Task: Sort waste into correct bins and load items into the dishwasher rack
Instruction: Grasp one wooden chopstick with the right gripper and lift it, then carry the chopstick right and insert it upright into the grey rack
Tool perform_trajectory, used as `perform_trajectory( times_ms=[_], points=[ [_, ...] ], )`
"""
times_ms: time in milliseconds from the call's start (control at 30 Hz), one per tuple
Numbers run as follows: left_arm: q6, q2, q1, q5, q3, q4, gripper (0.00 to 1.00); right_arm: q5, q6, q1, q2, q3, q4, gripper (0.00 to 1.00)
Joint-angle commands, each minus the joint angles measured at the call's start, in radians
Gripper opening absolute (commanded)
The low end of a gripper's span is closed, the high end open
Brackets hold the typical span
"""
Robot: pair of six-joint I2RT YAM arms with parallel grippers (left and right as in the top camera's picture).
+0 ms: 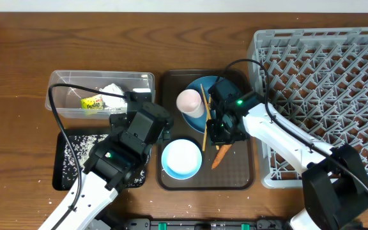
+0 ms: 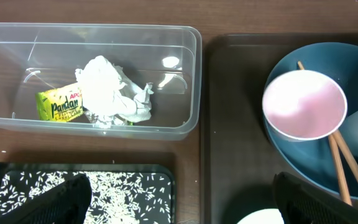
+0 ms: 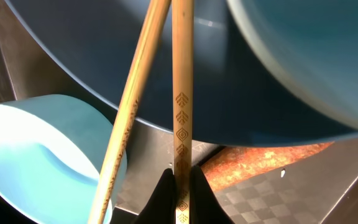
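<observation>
My right gripper (image 3: 179, 198) is pinched shut on one chopstick (image 3: 181, 93), low on its shaft. The other chopstick (image 3: 135, 106) runs free just beside it, and both lean across the plate (image 3: 73, 50) on the brown tray (image 1: 171, 83). The carrot (image 3: 260, 165) lies on that tray, close to my fingertips, and the bowl (image 3: 36, 143) is on the opposite side. My left gripper (image 2: 188, 200) hangs spread wide and holds nothing, near where the black tray (image 2: 166, 171) meets the brown one. Tissue (image 2: 110, 90) and wrapper (image 2: 58, 104) sit in the tub (image 2: 191, 74), and rice (image 2: 104, 190) lies in the black tray. The pink cup (image 1: 189, 101) rests on the plate. The rack (image 1: 324, 83) is beside the brown tray.
</observation>
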Motion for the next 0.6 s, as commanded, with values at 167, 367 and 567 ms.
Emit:
perform_trajectory(
  times_ms=[167,367,567],
  points=[
    [0.013,0.004,0.004,-0.013,0.019,-0.003,0.95,0.002,0.0,0.003,-0.055,0.035,-0.016,0.01],
    [0.013,0.004,0.004,-0.013,0.019,-0.003,0.95,0.006,0.0,-0.003,-0.154,0.059,-0.041,0.01],
    [0.013,0.004,0.004,-0.013,0.019,-0.003,0.95,0.083,0.0,-0.008,-0.253,0.059,-0.059,0.01]
  ],
)
